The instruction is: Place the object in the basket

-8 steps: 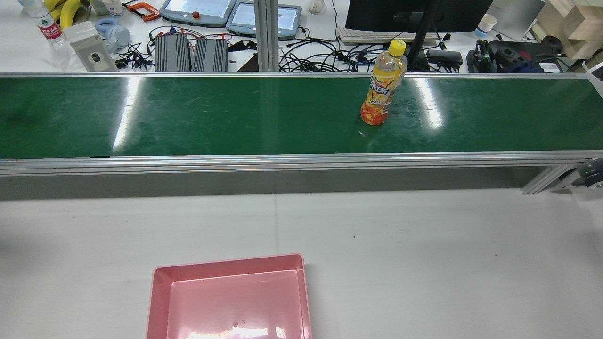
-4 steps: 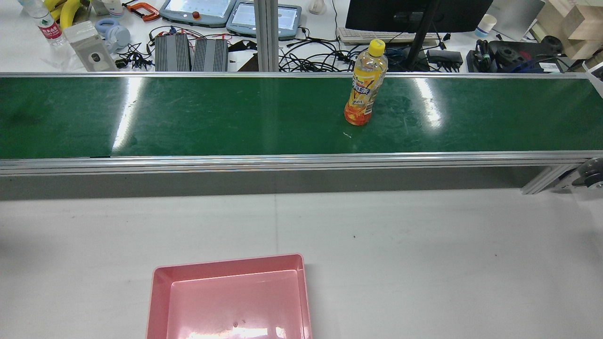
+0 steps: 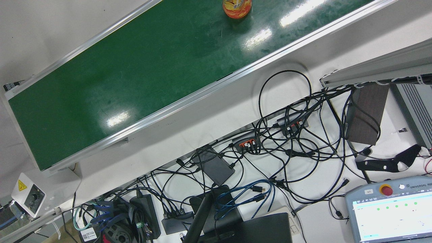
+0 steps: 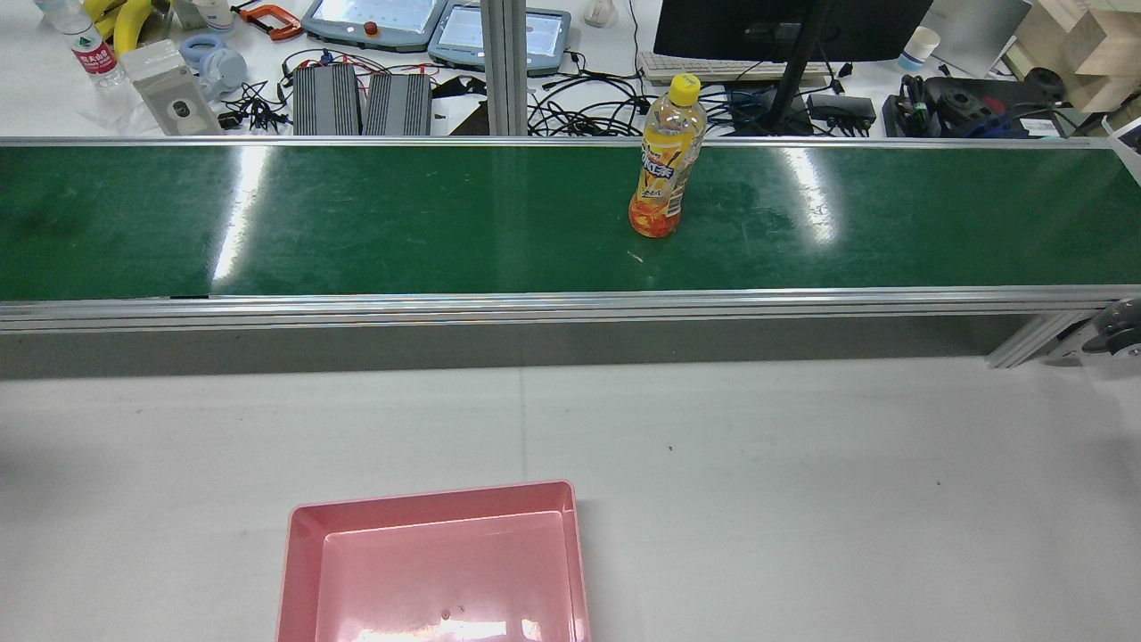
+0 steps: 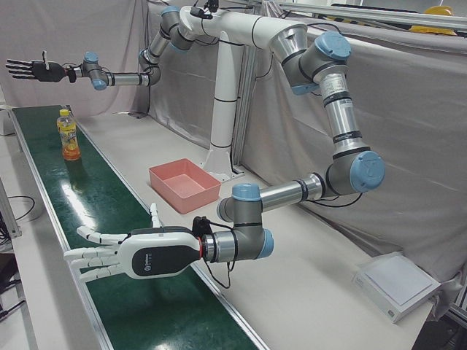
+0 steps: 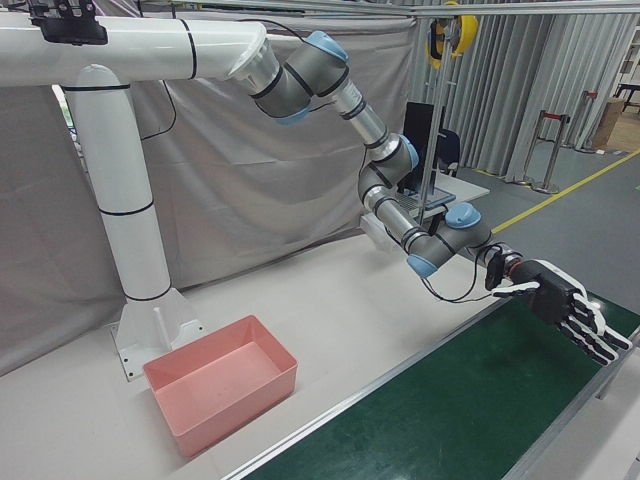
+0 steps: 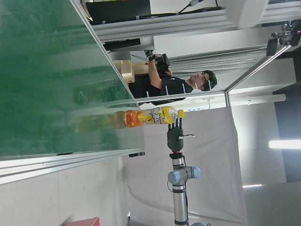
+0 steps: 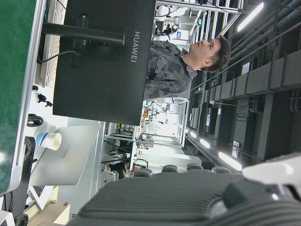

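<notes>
We see one yellow-capped orange drink bottle (image 4: 660,164) upright, upper centre, on the green conveyor belt (image 4: 357,223). One empty pink plastic basket (image 4: 434,571) sits bottom centre. Left hand (image 5: 117,252) and right hand (image 6: 566,307): both spread, holding nothing.

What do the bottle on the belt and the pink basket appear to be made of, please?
The bottle looks like clear, glossy plastic: the neck is see-through above a printed orange-yellow label, with an opaque yellow cap. The pink basket seems to be moulded plastic with a smooth, shiny finish, since its floor reflects the ceiling lights. The belt looks like green rubbery sheet with a sheen, though that is less certain.
</notes>
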{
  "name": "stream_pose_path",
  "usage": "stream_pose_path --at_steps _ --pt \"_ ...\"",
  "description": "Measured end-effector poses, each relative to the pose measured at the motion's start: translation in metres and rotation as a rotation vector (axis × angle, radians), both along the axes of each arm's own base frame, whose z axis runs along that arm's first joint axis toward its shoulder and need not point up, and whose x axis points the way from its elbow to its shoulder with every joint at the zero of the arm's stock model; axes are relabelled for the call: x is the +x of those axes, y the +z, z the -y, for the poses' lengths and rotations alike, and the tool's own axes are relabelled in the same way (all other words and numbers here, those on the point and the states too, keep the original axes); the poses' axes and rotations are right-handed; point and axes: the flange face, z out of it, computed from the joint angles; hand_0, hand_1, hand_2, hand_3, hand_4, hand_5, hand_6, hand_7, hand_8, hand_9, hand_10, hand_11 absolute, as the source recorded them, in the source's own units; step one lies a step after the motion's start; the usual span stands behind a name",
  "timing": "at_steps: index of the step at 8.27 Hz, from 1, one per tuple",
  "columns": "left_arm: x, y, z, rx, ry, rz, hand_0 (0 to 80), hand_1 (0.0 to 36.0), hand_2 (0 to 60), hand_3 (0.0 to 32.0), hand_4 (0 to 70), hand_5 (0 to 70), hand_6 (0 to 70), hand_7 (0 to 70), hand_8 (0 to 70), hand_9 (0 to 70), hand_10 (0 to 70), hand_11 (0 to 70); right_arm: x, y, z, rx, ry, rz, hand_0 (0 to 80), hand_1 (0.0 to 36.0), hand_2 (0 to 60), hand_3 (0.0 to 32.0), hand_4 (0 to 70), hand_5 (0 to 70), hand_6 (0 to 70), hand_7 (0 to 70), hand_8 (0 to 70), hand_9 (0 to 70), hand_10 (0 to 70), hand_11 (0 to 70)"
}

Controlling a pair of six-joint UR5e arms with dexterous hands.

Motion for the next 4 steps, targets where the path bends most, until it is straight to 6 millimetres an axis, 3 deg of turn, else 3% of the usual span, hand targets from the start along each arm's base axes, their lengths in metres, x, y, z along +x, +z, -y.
stream_pose_path --at_steps 4 --pt "0.0002 -0.0014 -0.0001 0.002 0.001 0.0 66.4 14.0 0.0 6.0 8.9 19.9 0.0 2.4 6.1 3.1 0.0 1.2 -0.0001 0.0003 -0.0001 -0.001 -0.001 0.0 0.0 0.0 0.0 0.0 0.0 0.0 0.0 0.0 0.0 0.0 0.0 0.0"
